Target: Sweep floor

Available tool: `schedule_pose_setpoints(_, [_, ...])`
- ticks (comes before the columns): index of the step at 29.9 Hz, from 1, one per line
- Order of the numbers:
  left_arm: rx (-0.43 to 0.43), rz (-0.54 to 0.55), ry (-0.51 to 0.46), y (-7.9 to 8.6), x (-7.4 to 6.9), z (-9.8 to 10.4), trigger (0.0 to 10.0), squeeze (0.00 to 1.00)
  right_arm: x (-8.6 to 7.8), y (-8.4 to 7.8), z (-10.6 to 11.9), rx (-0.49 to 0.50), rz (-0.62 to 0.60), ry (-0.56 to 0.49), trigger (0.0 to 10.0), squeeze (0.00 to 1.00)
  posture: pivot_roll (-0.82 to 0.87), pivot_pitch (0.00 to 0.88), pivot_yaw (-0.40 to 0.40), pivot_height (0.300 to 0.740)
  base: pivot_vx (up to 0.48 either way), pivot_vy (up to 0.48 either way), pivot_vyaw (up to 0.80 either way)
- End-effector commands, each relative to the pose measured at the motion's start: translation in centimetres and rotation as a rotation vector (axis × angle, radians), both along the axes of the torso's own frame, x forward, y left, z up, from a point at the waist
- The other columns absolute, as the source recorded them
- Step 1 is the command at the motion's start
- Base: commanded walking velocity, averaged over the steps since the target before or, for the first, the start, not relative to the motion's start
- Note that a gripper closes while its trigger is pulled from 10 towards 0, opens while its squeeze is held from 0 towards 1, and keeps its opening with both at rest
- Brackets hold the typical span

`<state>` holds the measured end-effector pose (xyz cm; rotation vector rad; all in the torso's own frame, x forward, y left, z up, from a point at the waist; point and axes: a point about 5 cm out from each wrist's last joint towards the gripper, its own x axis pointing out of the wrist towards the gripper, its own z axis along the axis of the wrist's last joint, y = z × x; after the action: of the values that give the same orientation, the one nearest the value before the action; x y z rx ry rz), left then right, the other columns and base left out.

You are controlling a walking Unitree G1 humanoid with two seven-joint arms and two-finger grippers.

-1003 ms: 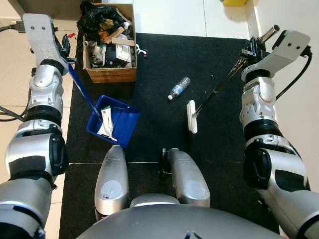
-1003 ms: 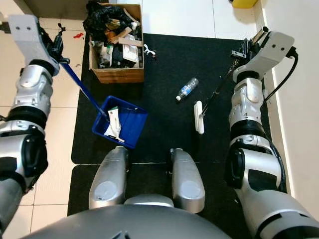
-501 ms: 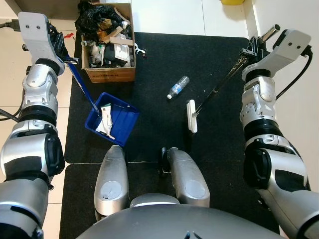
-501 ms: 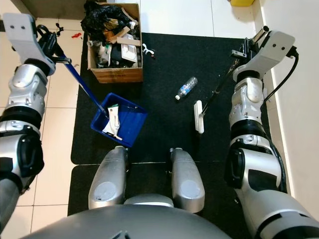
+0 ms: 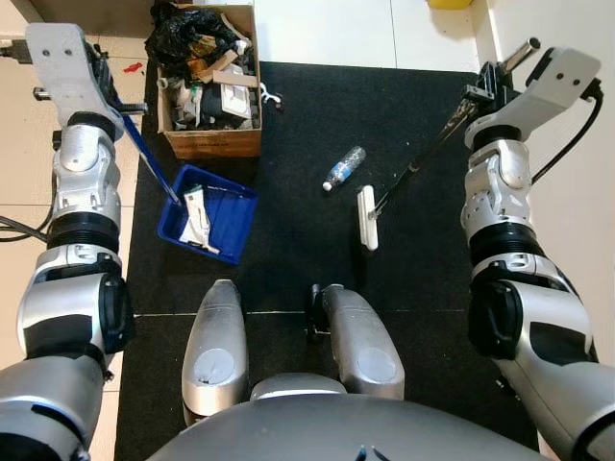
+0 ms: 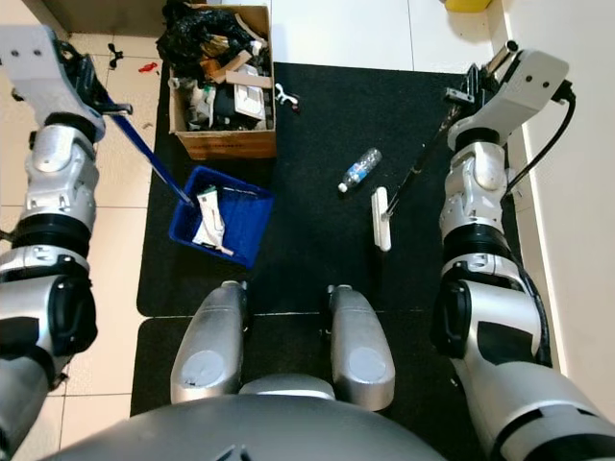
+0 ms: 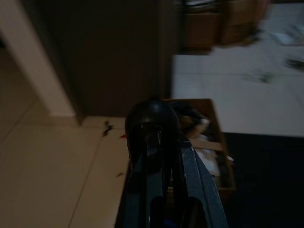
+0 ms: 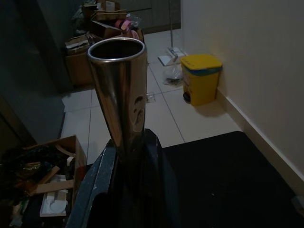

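My left gripper (image 5: 109,97) is shut on the long blue handle (image 5: 144,158) of a blue dustpan (image 5: 227,217). The pan rests on the black mat (image 5: 307,106) just in front of the cardboard box, with white paper scraps (image 5: 196,219) inside it. At the right, my right gripper (image 5: 484,90) is shut on the metal broom handle (image 8: 121,90). That handle slants down to a white broom head (image 5: 366,217) on the mat. A clear plastic bottle (image 5: 344,168) lies on the mat just left of the broom head.
A cardboard box (image 5: 211,144) stuffed with rubbish and a black bag stands at the mat's far left corner. Small white debris (image 5: 272,98) lies beside it. A yellow bin (image 8: 202,76) stands by the right wall. My own legs (image 5: 288,336) fill the near mat.
The dustpan has slid left and a little farther away, toward the box, as my left hand moved a little to the left. The broom head has barely shifted.
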<state>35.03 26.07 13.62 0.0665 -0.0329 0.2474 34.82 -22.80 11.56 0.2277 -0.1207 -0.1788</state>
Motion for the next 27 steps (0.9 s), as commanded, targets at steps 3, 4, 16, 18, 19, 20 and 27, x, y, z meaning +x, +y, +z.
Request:
schedule_pose_setpoints(3, [-0.097,0.057,-0.042,-0.9,0.3,2.2,10.0,0.0,0.6,0.5,2.1,0.006,0.007,-0.09,10.0,0.0,0.13,0.075,-0.072,0.74,0.0,0.0,0.0])
schedule_pose_setpoints(4, [-0.106,0.066,-0.037,-1.0,0.3,2.4,10.0,0.0,0.6,0.6,2.2,0.005,0.01,-0.094,10.0,0.0,0.14,0.07,-0.073,0.74,0.0,0.0,0.0])
schedule_pose_setpoints(16, [-0.01,0.061,-0.034,-3.3,-0.6,2.6,10.0,0.0,-0.4,2.6,-1.9,0.018,0.041,0.048,10.0,0.0,0.16,0.041,-0.072,0.74,0.0,0.0,0.0])
schedule_pose_setpoints(18, [-0.023,0.056,-0.027,-3.6,-0.7,2.4,10.0,0.0,-0.4,2.7,-2.2,0.024,0.041,0.061,10.0,0.0,0.16,0.039,-0.072,0.74,0.0,0.0,0.0])
schedule_pose_setpoints(19, [-0.031,0.048,-0.018,-4.1,-0.8,2.4,10.0,0.0,-0.5,2.8,-2.6,0.026,0.041,0.078,10.0,0.0,0.16,0.039,-0.072,0.74,0.0,0.0,0.0])
schedule_pose_setpoints(20, [-0.031,0.048,-0.018,-4.1,-0.8,2.4,10.0,0.0,-0.5,2.8,-2.6,0.026,0.041,0.078,10.0,0.0,0.16,0.039,-0.072,0.74,0.0,0.0,0.0])
schedule_pose_setpoints(27, [-0.061,0.003,0.005,-6.3,-1.3,2.4,10.0,0.0,-0.4,2.8,-2.8,0.055,0.024,0.1,10.0,0.0,0.17,0.025,-0.07,0.74,0.0,0.0,0.0])
